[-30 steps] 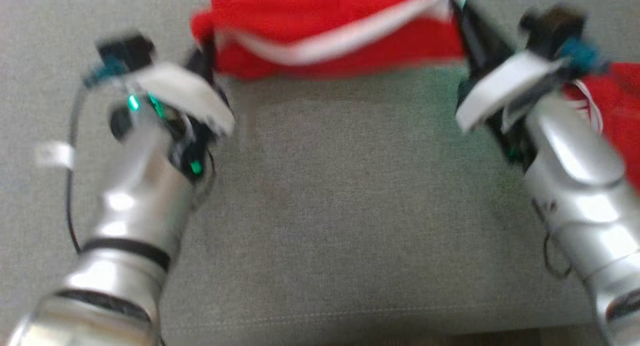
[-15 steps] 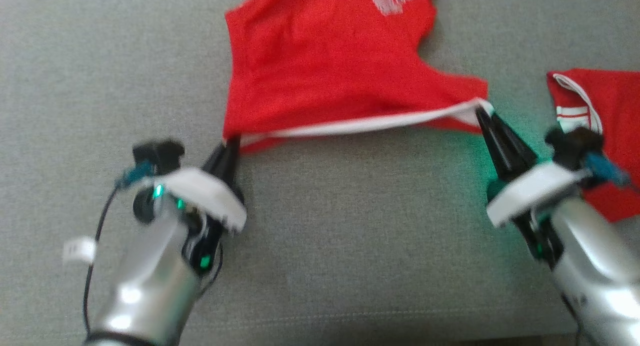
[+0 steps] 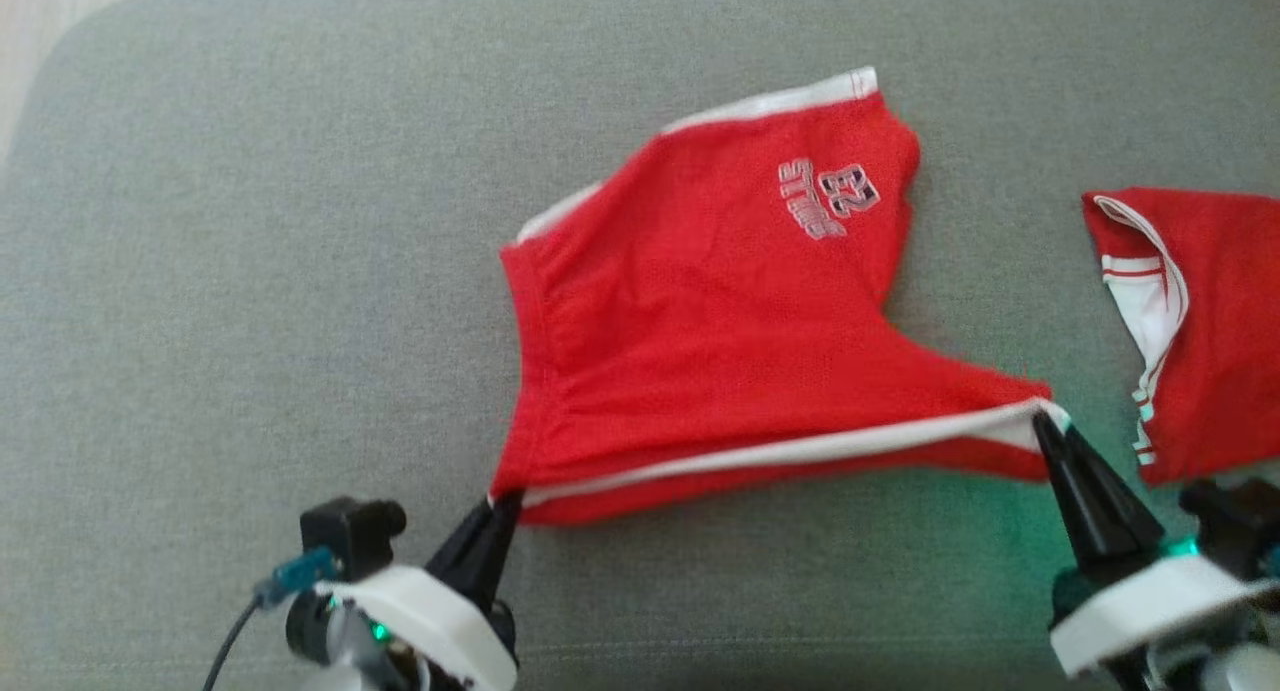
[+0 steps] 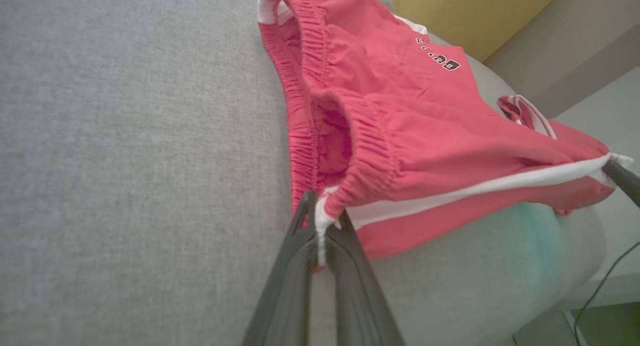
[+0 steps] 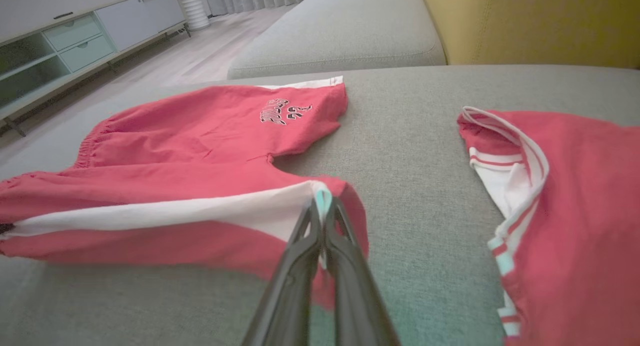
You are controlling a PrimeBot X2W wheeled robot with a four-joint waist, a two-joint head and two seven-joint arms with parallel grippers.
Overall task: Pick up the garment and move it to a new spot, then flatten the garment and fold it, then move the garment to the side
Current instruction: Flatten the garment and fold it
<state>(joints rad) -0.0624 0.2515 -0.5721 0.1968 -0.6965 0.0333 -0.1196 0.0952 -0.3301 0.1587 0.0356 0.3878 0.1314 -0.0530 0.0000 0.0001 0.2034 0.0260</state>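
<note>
1. Left gripper [image 3: 498, 509] is pinching the waistband corner of the shorts [image 3: 720, 331], fingers squeezed together on the elastic.
2. Right gripper [image 3: 1043, 423] is doing the same at the other end. It's clamped tight on the leg hem corner, right where the white stripe [image 3: 800, 449] is ending.
3. So the stripe edge is running left to right between the two grippers, pulled fairly straight. That's the long axis here. It's tilting slightly, with the right end sitting a bit farther from the robot.
4. The rest of the shorts is lying on the sofa [image 3: 250, 271] beyond that edge, away from the robot. The printed leg is pointing toward the far side.
5. My guess is the next move is hinging on exactly that. All the cloth is lying ahead of the grippers, so smoothing means pulling back toward the robot. A fold means carrying the held edge straight forward over the far one, both arms together. Neither arm is nearer, since each is holding one end.
6. A second red top [image 3: 1215, 301] is lying just right of the right gripper, apart from the shorts. Drifting that way is risking a snag.
</note>
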